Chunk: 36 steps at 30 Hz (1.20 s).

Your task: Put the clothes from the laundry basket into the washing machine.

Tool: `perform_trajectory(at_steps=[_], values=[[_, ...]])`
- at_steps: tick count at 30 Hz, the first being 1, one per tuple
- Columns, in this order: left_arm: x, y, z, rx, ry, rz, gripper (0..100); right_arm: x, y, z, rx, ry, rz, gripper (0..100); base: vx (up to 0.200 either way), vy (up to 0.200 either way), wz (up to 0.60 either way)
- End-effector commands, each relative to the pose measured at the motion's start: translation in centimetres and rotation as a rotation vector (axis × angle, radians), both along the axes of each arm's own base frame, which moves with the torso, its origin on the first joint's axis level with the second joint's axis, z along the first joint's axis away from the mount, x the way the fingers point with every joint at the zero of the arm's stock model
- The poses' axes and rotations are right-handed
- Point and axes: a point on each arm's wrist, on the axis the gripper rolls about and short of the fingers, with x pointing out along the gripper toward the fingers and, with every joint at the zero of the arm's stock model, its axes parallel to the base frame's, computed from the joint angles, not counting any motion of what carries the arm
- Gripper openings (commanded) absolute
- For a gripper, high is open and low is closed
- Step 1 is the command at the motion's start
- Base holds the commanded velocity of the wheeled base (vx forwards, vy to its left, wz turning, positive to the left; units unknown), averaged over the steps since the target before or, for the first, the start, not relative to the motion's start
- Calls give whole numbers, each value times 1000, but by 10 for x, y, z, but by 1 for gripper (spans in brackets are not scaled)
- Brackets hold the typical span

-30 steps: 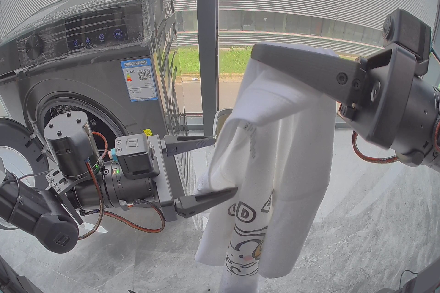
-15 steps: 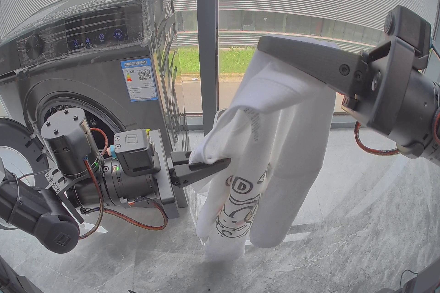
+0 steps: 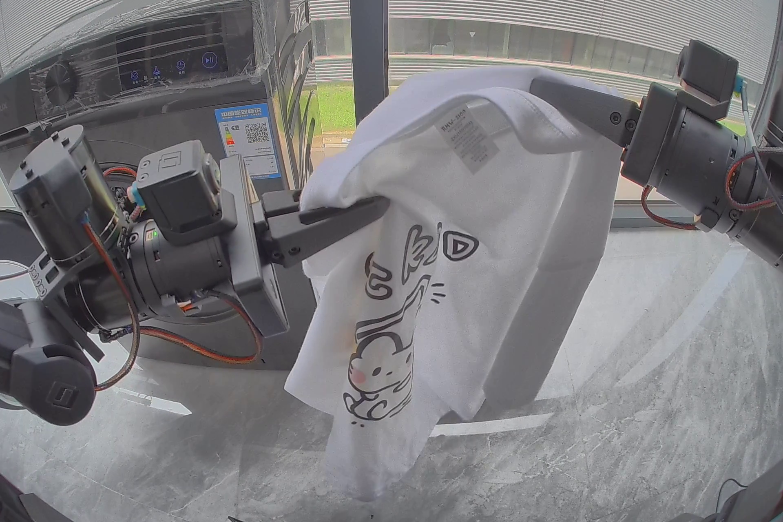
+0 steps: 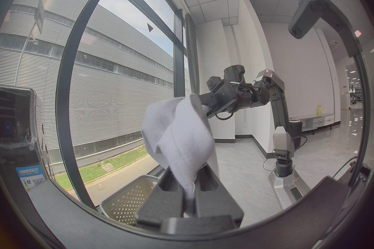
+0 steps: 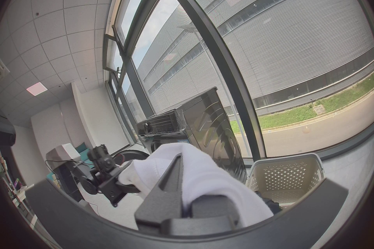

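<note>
Mid-transfer: a white cotton T-shirt with a black cartoon print point(image 3: 457, 238) hangs spread in the air between both arms, beside the grey front-loading washing machine point(image 3: 163, 59). The left gripper point(image 3: 359, 212) and right gripper point(image 3: 559, 98) each pinch its upper edge, jaws clamped tight on cloth. The next move likely calls for carrying it left to the machine's front.

**Head camera:** mounted high, facing forward and down. The washing machine point(image 3: 163, 83) stands at close range on its left.

**Left wrist camera:** sits directly behind the left gripper point(image 4: 189, 179). It looks along the fingers and slightly upward, across the room at the right arm point(image 4: 233, 92).

**Right wrist camera:** sits directly behind the right gripper point(image 5: 187, 191). It faces the opposite way, toward the washing machine.

**Shared coverage:** both wrist views include the laundry basket point(image 4: 128, 195) below the window point(image 4: 97, 78). All three views include the white T-shirt point(image 3: 457, 238), close to each lens.
</note>
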Motion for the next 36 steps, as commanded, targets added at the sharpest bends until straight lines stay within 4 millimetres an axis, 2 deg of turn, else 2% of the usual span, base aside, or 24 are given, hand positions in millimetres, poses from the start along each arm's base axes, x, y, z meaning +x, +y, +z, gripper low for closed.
perform_trajectory(at_steps=[1, 4, 12, 18, 19, 23, 31, 33, 36], values=[[-17, 5, 17, -22, -35, -15, 0, 6, -5, -4, -12, 9, -36, 0, 0, 0, 0], [-16, 5, 19, -19, -30, -12, 0, 3, -8, -7, -18, 16, -35, 0, 0, 0, 0], [-12, 2, 47, -61, -82, 16, 0, -16, -22, -19, -31, 37, -25, 0, 0, 0, 0], [-16, -6, 48, -54, -69, -16, 0, -17, -22, -19, -35, 35, -4, 0, 0, 0, 0], [-17, -7, 48, -54, -69, -20, 0, -18, -22, -20, -37, 36, 2, 100, 0, 0, 0], [-15, -11, 48, -54, -67, -25, 0, -24, -24, -24, -51, 46, 28, 100, 0, 0, 0], [-3, -18, 58, -78, -86, 1, 0, -61, -54, -93, -173, 203, 28, 100, 0, 0, 0], [1, -21, 60, -78, -86, -2, 0, -64, -56, -102, -193, 226, 29, 100, 0, 0, 0], [2, -23, 65, -83, -93, -4, 0, -63, -56, -106, -203, 236, 30, 100, 0, 0, 0]])
